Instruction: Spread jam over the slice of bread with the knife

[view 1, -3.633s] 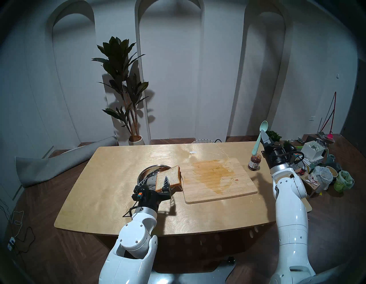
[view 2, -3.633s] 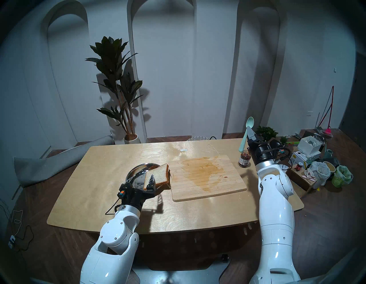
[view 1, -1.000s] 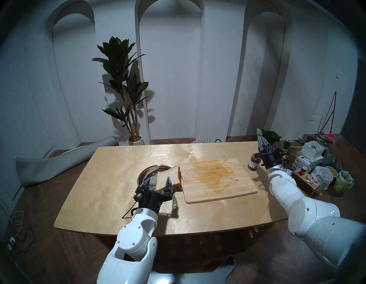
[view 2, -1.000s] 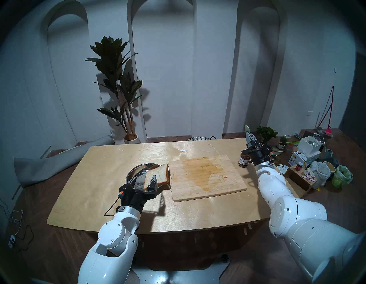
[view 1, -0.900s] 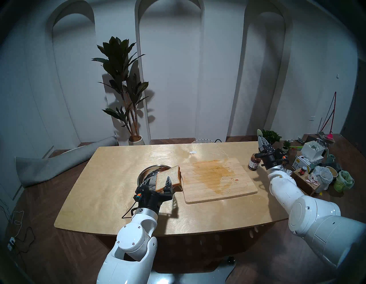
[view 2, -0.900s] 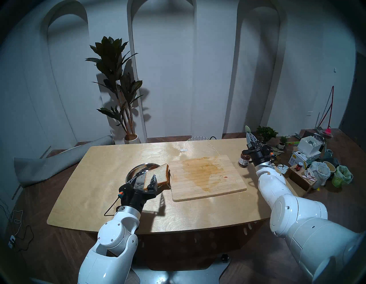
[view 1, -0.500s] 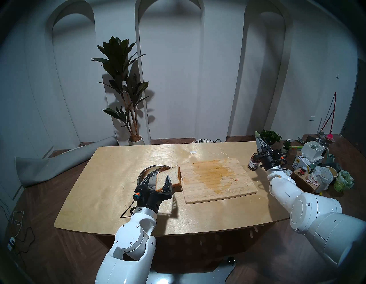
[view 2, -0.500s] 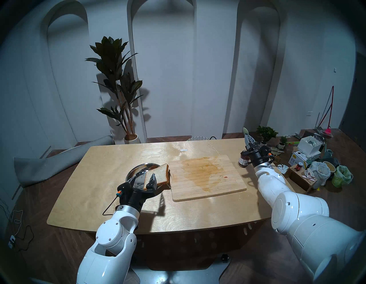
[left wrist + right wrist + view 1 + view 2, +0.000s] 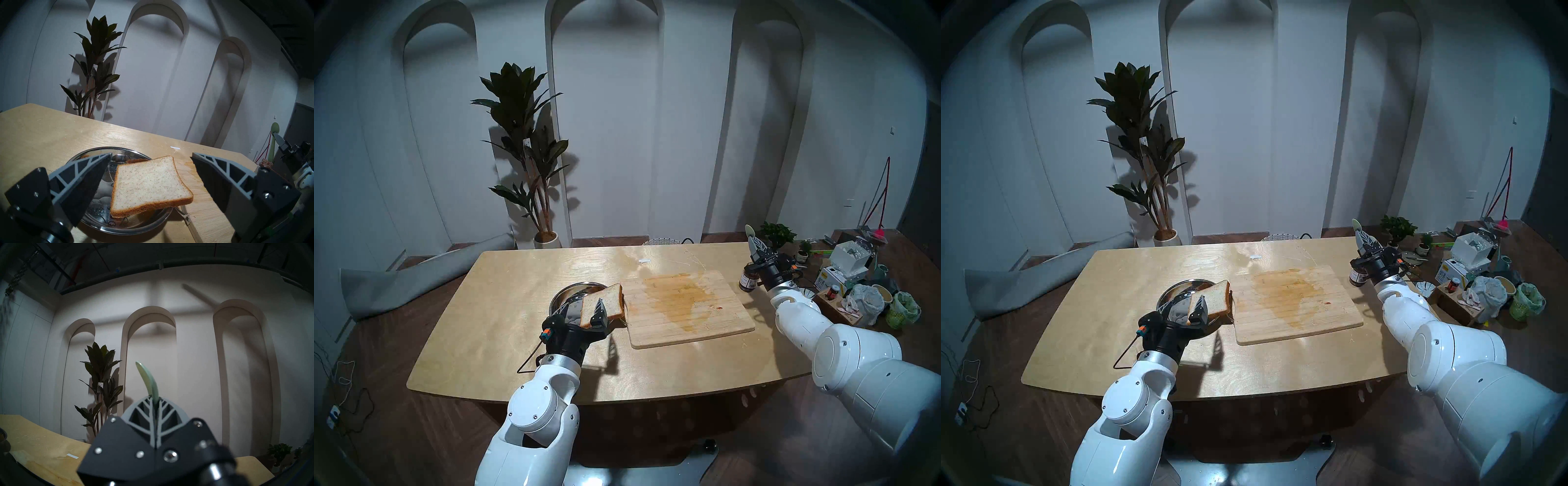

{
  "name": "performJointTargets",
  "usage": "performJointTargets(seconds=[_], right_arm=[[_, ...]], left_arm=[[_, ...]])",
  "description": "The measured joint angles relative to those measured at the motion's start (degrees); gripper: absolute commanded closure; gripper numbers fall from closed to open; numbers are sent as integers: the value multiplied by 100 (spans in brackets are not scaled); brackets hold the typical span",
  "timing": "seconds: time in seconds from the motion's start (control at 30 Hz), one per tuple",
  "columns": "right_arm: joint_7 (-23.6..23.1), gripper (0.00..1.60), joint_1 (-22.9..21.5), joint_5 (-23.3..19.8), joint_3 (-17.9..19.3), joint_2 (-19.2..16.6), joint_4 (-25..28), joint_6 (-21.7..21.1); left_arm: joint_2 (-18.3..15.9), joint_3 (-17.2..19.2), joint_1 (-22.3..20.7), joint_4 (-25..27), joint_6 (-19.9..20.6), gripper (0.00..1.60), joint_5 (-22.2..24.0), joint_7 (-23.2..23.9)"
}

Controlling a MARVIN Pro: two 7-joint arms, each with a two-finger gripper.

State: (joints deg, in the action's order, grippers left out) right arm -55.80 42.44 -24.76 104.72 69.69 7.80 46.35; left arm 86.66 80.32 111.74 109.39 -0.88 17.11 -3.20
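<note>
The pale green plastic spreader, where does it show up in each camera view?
Head left: pale green plastic spreader, far right, above the right gripper.
Head right, right of centre.
Left wrist, right edge, upright.
Right wrist, centre, rising from the shut fingers.
Shared landmark: tall dark-leaved potted plant.

Left arm: reaching forward, left gripper [image 9: 150, 171] level, fingers [image 9: 88, 176] spread wide. Right arm: stretched far forward-right, right gripper [image 9: 155, 405] tilted upward, fingers clamped together.
</note>
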Motion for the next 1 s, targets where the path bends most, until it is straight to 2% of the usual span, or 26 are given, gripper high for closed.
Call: performJointTargets(seconds=[0.63, 1.0], right_arm=[[387, 160, -23, 247, -111, -48, -105, -124], [188, 160, 72, 203, -42, -99, -120, -126]], left_arm=[[-10, 40, 86, 52, 3, 0, 18, -14], [19, 67, 85, 47, -6, 0, 18, -17]])
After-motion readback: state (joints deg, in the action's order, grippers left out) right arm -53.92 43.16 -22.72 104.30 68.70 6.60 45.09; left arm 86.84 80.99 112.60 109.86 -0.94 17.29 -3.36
